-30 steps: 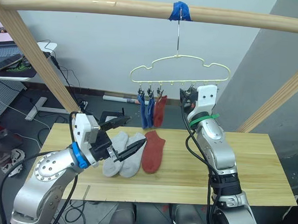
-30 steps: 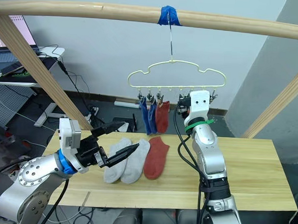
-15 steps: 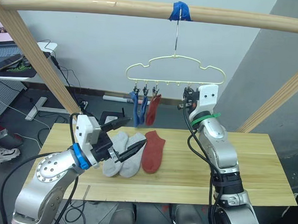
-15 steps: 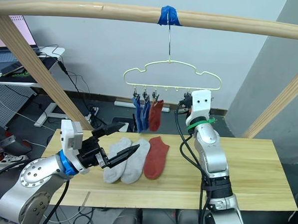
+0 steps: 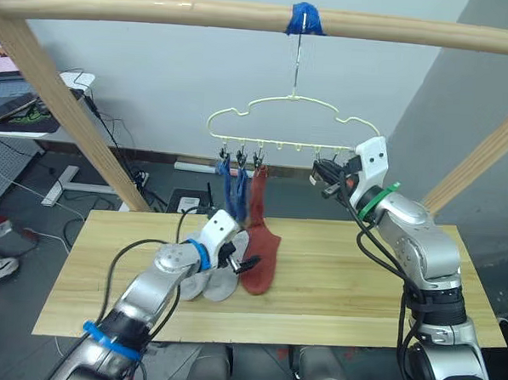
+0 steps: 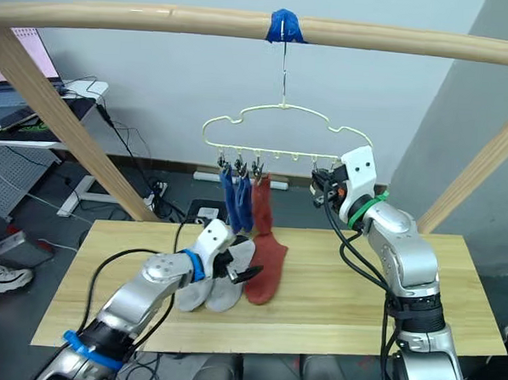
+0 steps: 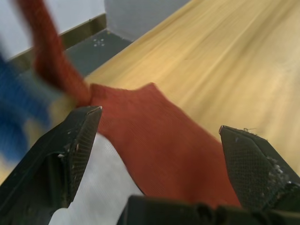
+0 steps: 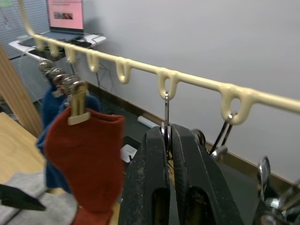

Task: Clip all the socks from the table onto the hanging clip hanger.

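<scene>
3 short fabric socks hang from your thin pale yellow-green wire clip hanger (image 5: pixel 291 124): 2 blue (image 5: pixel 230 187), 1 rust red (image 5: pixel 258 194). 3 more lie on the pale wooden plank table (image 5: pixel 385 290): 2 light grey (image 6: pixel 219 282), 1 rust red (image 6: pixel 267 263).

Left wrist view: left gripper (image 7: pixel 159 154), jaws wide, straddles the lying red sock.

Right wrist view: right gripper (image 8: pixel 168 140), fingers closed, pinches a small metal clip (image 8: pixel 165 110).

Pale yellow-green wire clip hanger (image 5: pixel 291 124) carries two blue socks (image 5: pixel 232 189) and one rust-red sock (image 5: pixel 257 193). Light wooden table (image 5: pixel 334 279) holds two grey socks (image 6: pixel 223 284) and one rust-red sock (image 5: pixel 263 257).
</scene>
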`<state>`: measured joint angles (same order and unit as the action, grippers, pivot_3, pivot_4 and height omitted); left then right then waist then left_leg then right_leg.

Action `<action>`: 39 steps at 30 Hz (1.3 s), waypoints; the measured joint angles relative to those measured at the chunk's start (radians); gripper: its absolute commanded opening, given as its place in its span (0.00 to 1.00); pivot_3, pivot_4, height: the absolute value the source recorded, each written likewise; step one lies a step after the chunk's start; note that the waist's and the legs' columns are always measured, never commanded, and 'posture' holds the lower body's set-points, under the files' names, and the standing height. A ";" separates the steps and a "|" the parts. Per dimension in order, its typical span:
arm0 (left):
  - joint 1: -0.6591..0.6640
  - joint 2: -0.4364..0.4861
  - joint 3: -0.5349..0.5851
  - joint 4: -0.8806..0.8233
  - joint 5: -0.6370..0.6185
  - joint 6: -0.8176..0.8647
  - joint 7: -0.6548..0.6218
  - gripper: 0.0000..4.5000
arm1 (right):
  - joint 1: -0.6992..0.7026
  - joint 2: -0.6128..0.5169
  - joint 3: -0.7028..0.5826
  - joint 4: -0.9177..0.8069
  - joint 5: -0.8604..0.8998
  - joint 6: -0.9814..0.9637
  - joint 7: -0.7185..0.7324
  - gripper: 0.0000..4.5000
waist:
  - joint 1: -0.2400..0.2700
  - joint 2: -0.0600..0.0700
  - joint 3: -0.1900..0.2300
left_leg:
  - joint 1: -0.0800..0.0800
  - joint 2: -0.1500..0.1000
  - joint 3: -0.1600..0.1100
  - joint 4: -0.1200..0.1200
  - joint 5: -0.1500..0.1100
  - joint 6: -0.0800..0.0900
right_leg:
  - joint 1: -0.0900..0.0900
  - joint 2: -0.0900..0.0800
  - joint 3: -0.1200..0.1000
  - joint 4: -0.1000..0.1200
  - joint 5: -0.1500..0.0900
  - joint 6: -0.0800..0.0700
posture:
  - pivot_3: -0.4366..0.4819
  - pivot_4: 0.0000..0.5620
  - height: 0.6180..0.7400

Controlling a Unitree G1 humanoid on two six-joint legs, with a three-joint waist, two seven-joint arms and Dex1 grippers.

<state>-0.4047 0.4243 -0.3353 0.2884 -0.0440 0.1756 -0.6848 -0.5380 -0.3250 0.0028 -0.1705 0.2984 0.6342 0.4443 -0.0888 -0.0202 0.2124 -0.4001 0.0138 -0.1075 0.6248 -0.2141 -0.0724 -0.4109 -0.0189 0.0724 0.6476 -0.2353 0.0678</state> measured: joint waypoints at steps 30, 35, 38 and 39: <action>-0.105 -0.124 -0.033 0.483 0.173 -0.295 -0.313 0.04 | 0.017 0.015 -0.023 -0.094 0.020 0.091 -0.060 0.00 | -0.049 0.000 0.000 | 0.000 -0.001 -0.001 0.001 0.000 0.000 | 0.002 0.000 0.000 0.000 0.001 0.002 | 0.28 0.36 1.00; 0.064 -0.017 -0.043 0.230 0.172 -0.253 -0.355 0.00 | 0.010 0.014 -0.023 -0.082 0.020 0.075 -0.058 0.00 | -0.053 0.001 0.000 | 0.001 0.000 -0.001 -0.001 0.000 0.000 | 0.001 0.000 0.000 0.000 0.000 0.001 | 0.29 0.35 1.00; 0.125 0.025 -0.040 0.139 0.167 -0.225 -0.356 0.00 | 0.009 0.014 -0.022 -0.069 0.020 0.070 -0.057 0.00 | -0.050 0.001 0.001 | 0.001 0.000 -0.001 0.000 0.000 0.000 | 0.001 0.000 0.000 0.001 0.000 0.001 | 0.30 0.35 1.00; 0.145 0.037 -0.040 0.112 0.164 -0.216 -0.357 0.00 | 0.009 0.014 -0.022 -0.067 0.020 0.069 -0.057 0.00 | -0.049 0.001 0.001 | 0.001 0.000 -0.001 0.000 0.000 0.000 | 0.001 0.000 0.000 0.000 0.000 0.000 | 0.30 0.35 1.00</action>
<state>-0.2600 0.4613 -0.3752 0.4006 0.1201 -0.0408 -1.0420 -0.5292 -0.3106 -0.0193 -0.2373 0.3186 0.7033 0.3871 -0.1377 -0.0189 0.2132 -0.3996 0.0140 -0.1088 0.6246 -0.2142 -0.0723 -0.4096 -0.0193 0.0724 0.6481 -0.2357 0.0683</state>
